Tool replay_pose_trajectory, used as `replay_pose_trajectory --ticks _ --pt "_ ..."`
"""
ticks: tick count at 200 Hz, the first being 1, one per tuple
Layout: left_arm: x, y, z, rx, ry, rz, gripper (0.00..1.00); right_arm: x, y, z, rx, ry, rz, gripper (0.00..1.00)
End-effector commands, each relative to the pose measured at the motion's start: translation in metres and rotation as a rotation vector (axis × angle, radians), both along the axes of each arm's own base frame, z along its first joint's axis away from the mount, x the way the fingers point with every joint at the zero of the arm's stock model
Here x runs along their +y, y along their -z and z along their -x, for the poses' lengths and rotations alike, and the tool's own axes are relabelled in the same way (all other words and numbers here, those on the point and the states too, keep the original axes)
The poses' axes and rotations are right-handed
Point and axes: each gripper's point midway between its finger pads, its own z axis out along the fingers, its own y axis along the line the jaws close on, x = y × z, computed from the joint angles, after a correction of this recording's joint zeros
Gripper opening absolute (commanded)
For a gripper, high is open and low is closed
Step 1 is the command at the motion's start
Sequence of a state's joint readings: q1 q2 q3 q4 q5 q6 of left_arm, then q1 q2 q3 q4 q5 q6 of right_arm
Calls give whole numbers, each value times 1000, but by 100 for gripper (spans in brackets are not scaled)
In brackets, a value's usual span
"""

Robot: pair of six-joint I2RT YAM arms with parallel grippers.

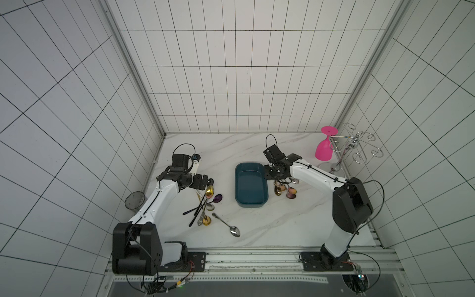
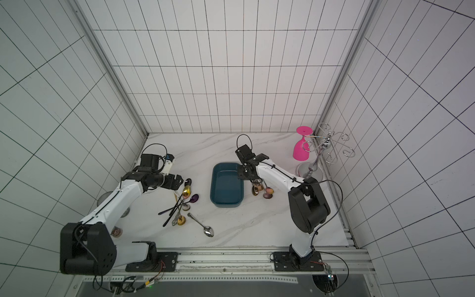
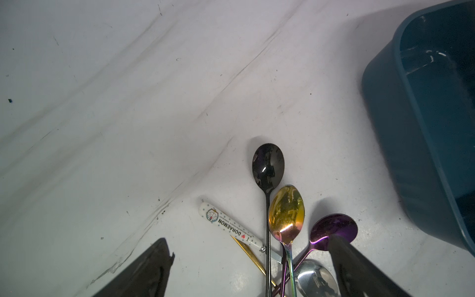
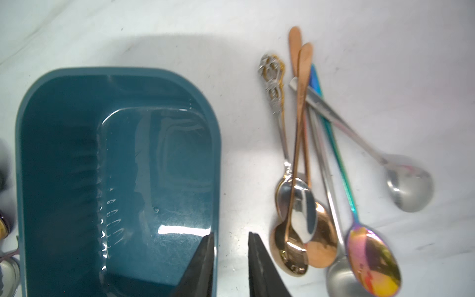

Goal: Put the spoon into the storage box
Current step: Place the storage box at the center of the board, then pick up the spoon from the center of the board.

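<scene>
The teal storage box [image 1: 250, 164] [image 2: 226, 185] stands mid-table with nothing in it [image 4: 64, 154]. Several spoons lie in a pile [image 1: 205, 203] to its left, and a lone silver spoon [image 1: 227, 225] lies nearer the front. Another pile of spoons [image 1: 285, 189] [image 4: 303, 205] lies on its right. My left gripper [image 1: 205, 181] [image 3: 249, 239] hangs wide open over the left pile, above a black spoon [image 3: 268, 164] and a gold spoon [image 3: 286, 210]. My right gripper [image 1: 276, 177] [image 4: 231, 234] is slightly open and holds nothing; it straddles the box's right rim.
A pink goblet [image 1: 324, 149] hangs upside down on a wire rack [image 1: 357, 146] at the back right. A dark cup [image 1: 134, 200] sits behind the left arm at the table's left edge. Tiled walls close in three sides.
</scene>
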State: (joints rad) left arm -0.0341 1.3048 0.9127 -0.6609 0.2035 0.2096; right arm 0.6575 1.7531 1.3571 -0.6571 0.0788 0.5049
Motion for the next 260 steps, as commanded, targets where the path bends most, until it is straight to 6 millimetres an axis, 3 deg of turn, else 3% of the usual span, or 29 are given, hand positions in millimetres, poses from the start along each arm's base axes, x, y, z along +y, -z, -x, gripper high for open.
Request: replay_pose_trajectory --ticks 1,21,57,143,260 --pt "-4 -1 -4 -19 10 14 97 -31 -15 -11 -18 51 56 27" --pt "-4 -3 -5 -25 4 9 97 -48 -10 -17 13 81 86 28" --pt "-3 -6 -4 -38 4 4 98 -54 7 -36 47 82 154 29" --pt "-5 -10 -2 -57 8 19 99 -36 49 -74 111 87 153 26" --pt "-3 -10 0 -54 1 10 99 -38 84 -78 176 100 168 17"
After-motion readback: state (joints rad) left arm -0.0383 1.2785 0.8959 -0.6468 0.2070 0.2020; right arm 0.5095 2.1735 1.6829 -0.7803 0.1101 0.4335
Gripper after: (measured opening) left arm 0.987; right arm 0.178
